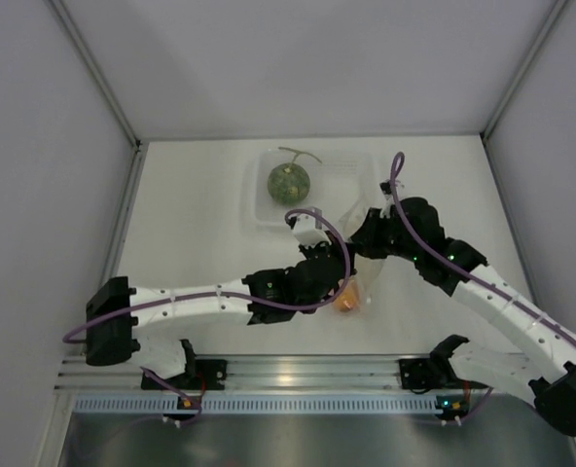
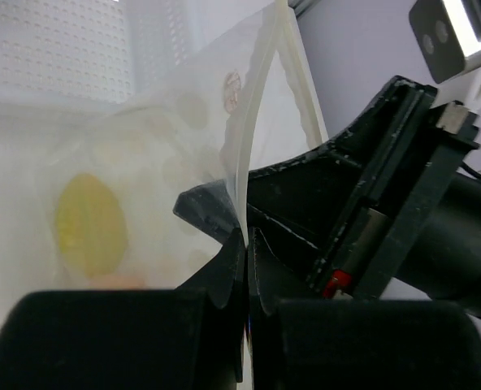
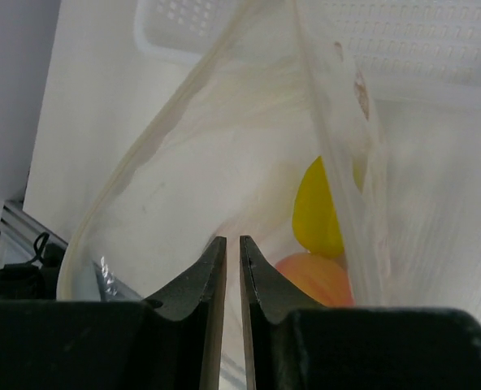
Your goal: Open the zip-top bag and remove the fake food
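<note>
- The white desk (image 1: 191, 214) fills the floor of the grey-walled cell.
- The left arm (image 1: 191, 302) and the right arm (image 1: 502, 302) reach inward from their bases and meet near the middle of the desk.
- A rigid clear tub (image 1: 254, 195) sits at the far middle of the desk, just behind where the arms meet.
- The zip-top bag (image 3: 224, 162) stands between the two tools, in front of the tub. It is clear, milky, crinkled film. Its mouth gapes, with the two rim strips spread apart.
- The left tool (image 2: 247, 244) is clamped tight on one rim strip of the bag.
- The right tool (image 3: 232, 241) is drawn to a narrow slit against the bag's film. Whether it actually pinches the film, I cannot tell.
- The mottled green melon (image 1: 288, 183), with its thin curved stem, lies inside the tub, outside the bag.
- The orange-red fruit (image 3: 315, 278) lies low in the bag.
- The yellow fruit (image 3: 318, 207) sits just above it, inside the bag and touching it.
</note>
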Motion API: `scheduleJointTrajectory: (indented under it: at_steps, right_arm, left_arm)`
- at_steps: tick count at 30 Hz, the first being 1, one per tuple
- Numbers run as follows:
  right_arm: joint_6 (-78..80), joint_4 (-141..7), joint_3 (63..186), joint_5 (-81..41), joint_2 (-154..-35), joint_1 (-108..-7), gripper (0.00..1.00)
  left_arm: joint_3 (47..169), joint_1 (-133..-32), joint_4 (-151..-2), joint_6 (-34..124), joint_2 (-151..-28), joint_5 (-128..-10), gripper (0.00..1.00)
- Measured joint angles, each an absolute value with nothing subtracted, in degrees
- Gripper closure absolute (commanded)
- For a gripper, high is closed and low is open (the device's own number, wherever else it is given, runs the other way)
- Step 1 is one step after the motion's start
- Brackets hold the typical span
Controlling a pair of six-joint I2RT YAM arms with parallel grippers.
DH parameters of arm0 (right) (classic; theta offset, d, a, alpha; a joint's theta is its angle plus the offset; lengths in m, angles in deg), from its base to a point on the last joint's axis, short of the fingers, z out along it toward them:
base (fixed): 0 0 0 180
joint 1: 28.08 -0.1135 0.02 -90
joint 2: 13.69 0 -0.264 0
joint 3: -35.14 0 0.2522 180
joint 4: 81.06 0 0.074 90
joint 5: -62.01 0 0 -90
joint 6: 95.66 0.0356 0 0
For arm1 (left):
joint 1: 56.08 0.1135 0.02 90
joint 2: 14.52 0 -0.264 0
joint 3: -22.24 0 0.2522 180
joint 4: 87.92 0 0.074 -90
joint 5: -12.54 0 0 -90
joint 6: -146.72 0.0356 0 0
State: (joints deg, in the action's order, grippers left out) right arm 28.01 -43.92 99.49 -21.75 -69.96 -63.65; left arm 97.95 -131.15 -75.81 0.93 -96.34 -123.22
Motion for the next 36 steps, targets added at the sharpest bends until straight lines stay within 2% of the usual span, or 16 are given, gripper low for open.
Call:
scheduleJointTrajectory:
  at_steps: [10, 16, 27, 36]
  right_arm:
    - [30.5, -44.4, 99.4, -32.0, -77.7, -65.9, 0.96]
    - [28.5, -41.6, 99.6, -40.5, -81.5, -66.7, 1.0]
    - [24.0, -32.3, 103.9, -55.8, -84.0, -68.9, 1.0]
    - [24.1, -33.4, 105.3, -47.0, -82.9, -74.8, 0.99]
  left_arm:
    - [96.9, -132.1, -75.4, -6.9, -97.0, -127.5, 1.0]
    - [91.4, -132.9, -75.4, -10.6, -91.6, -129.6, 1.0]
    - [85.9, -132.9, -75.6, -15.2, -87.4, -131.0, 1.0]
    - [85.9, -132.9, -75.5, -16.3, -88.3, -129.3, 1.0]
